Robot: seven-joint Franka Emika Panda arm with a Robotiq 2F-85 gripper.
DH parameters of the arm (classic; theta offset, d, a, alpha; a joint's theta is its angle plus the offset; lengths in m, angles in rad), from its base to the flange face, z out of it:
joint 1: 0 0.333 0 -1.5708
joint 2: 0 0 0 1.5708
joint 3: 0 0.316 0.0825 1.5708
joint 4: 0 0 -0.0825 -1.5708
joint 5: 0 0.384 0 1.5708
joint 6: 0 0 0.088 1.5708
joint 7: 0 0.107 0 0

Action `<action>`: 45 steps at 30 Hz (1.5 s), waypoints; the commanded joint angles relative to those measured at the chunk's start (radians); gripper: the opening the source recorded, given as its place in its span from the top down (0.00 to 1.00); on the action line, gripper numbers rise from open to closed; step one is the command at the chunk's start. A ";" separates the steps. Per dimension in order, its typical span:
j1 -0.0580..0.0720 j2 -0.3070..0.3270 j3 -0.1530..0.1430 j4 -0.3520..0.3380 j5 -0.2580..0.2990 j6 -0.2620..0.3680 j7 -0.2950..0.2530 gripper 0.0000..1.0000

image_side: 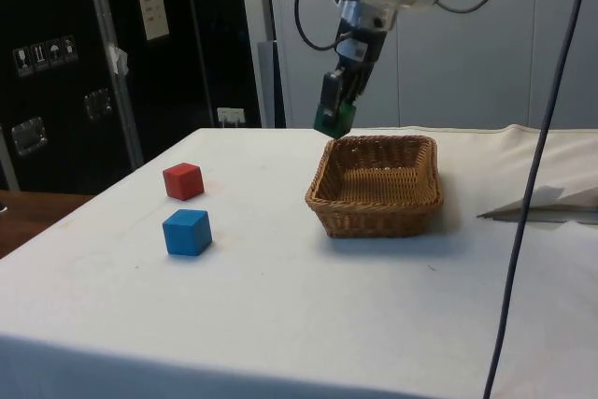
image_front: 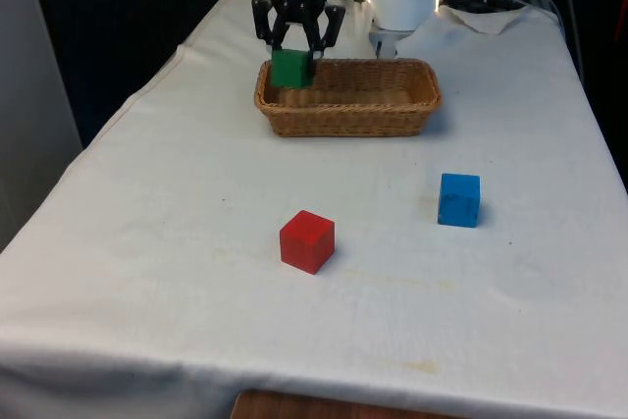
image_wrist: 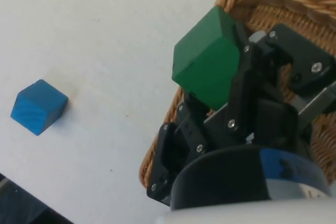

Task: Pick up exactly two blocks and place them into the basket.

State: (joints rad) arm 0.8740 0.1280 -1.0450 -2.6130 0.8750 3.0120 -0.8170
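my table point(image_front: 147, 242) wears a white cloth, creased near its far end; left of the table in the side view stand dark cabinets point(image_side: 56, 63) with a pale label point(image_side: 152, 7), and behind the table a light wall point(image_side: 561, 44) with hanging black cables point(image_side: 537, 165)

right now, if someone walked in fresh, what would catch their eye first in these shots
First, the green block clamped in the black gripper, held above the wicker basket at its end on the front view's left. Next, the two bright blocks lying apart on the white cloth nearer the camera: the red block and the blue block, blue towards the front view's right.
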 commanded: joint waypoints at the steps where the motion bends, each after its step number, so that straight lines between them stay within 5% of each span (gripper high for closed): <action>1: 0.006 -0.001 -0.005 -0.018 -0.009 0.017 -0.004 1.00; 25: -0.009 -0.030 0.070 -0.154 0.004 0.127 -0.074 1.00; 38: -0.040 -0.016 0.090 -0.148 0.014 0.035 -0.067 1.00; 45: -0.046 -0.010 0.088 -0.145 0.010 0.007 -0.066 1.00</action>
State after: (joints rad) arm 0.8290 0.1290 -0.9620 -2.7590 0.8750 3.0080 -0.8760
